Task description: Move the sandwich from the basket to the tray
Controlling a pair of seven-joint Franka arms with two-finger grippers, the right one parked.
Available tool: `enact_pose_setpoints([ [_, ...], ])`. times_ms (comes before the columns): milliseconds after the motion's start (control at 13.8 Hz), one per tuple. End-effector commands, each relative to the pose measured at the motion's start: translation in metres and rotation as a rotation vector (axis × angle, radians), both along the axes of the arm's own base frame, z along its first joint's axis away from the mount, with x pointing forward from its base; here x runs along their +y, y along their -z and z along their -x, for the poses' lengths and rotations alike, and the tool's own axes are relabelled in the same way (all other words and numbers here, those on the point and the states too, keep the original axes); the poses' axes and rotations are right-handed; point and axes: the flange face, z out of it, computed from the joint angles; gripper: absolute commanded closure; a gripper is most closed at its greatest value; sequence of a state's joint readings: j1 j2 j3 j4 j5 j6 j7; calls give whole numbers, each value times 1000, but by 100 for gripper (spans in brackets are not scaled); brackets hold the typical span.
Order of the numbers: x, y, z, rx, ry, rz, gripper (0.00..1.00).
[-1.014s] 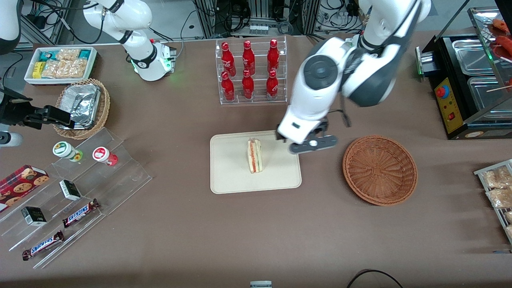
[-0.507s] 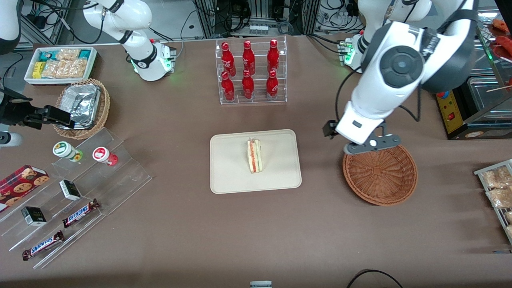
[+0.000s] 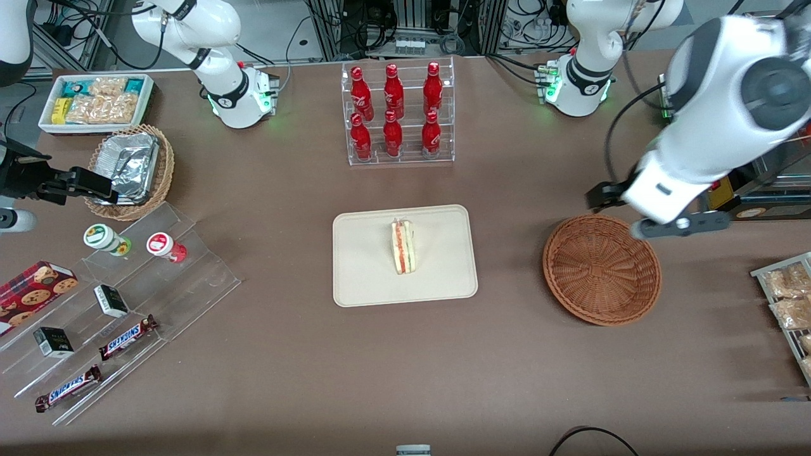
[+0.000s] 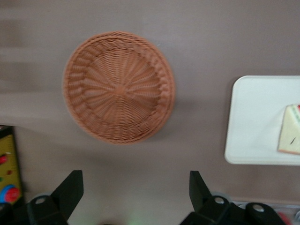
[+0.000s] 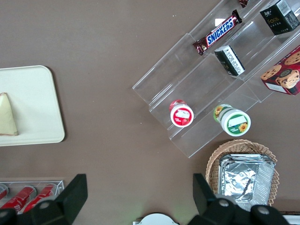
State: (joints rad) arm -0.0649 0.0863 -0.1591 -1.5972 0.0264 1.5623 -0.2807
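The gripper (image 3: 678,227) hangs above the table just past the rim of the basket (image 3: 602,269), on the side toward the working arm's end, with its two fingers (image 4: 70,187) spread wide and nothing between them. A second ago it stood at the edge of the tray (image 3: 358,278), half a second ago over the basket's rim farthest from the front camera, and now it has swung clear of both — a steady retreat away from the middle of the table. The basket, seen from the wrist camera as a bare woven bowl, holds nothing. The sandwich (image 3: 403,246) stands on its edge near the centre of the tray (filling stripes facing up toward the front camera), well apart from the gripper, and it has not shifted across the three moments. Judging by this, the transfer is done: the sandwich sits fully inside the tray's rim, the fingers let go cleanly, and the arm is only pulling back — what remains, if anything, is for it to park. Nothing near its path looks at risk except the black appliance (image 3: 716,177) beside it.
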Motion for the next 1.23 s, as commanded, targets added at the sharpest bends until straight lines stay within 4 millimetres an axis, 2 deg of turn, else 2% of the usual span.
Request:
enact_pose_setpoints([
  [0,24,-13,22,0,36,2,1],
  [217,46,-17,37,-11,43,2,1],
  [362,49,-17,37,-17,38,2,1],
  [507,63,-19,25,-39,13,10,1],
  [652,55,-26,5,-48,27,12,1],
  [870,61,-41,-6,-73,19,18,1],
  [942,62,-40,-8,-71,21,10,1],
  [1159,71,-50,2,-69,82,16,1],
])
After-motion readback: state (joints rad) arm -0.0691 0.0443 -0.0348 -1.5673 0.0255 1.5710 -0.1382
